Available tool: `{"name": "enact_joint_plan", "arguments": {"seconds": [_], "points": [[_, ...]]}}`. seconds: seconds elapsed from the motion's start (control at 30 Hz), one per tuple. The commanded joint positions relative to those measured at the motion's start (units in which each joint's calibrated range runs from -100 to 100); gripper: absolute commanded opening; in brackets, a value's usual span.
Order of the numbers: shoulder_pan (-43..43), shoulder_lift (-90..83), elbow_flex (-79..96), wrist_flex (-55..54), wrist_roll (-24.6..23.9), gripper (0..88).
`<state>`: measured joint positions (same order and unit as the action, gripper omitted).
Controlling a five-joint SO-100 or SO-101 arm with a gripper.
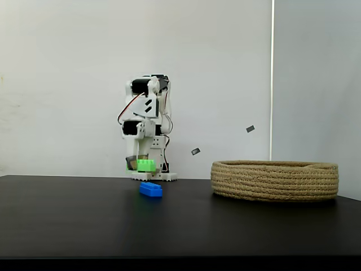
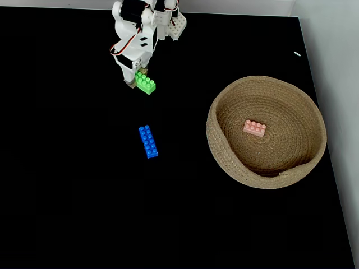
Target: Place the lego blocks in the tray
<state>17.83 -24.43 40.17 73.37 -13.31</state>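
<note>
The pink brick [image 2: 254,128] is already laid in the tray [image 2: 224,157]; the green brick [image 2: 145,83] is gripped between the closed fingers [image 2: 138,80]; the blue brick [image 2: 148,141] is left on the worktop [image 2: 67,185] near them.

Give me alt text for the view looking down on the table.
The white arm's tool holds a green brick near the table's top edge. A blue brick lies on the black table; a pink brick sits inside the rope basket.

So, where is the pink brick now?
The pink brick lies inside the rope basket, at the right in the fixed view from above, apart from the blue brick.
</note>
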Motion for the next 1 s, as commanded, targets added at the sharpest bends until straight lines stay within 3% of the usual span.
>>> {"name": "enact_joint_plan", "arguments": {"seconds": [0.0,0.37,0.8,0.83,0.9,0.97], "points": [[-7.7,-2.8,-20.9,10.5,-3.2,0.1],[-31.8,9.9,-33.7,10.6,-14.9,0.1],[-40.6,28.9,-55.1,11.1,-14.4,0.3],[-40.8,29.7,-56.1,11.0,-14.4,2.3],[-41.5,30.2,-56.5,10.0,-13.8,20.5],[-41.8,30.3,-56.1,9.7,-13.6,33.0]]}}
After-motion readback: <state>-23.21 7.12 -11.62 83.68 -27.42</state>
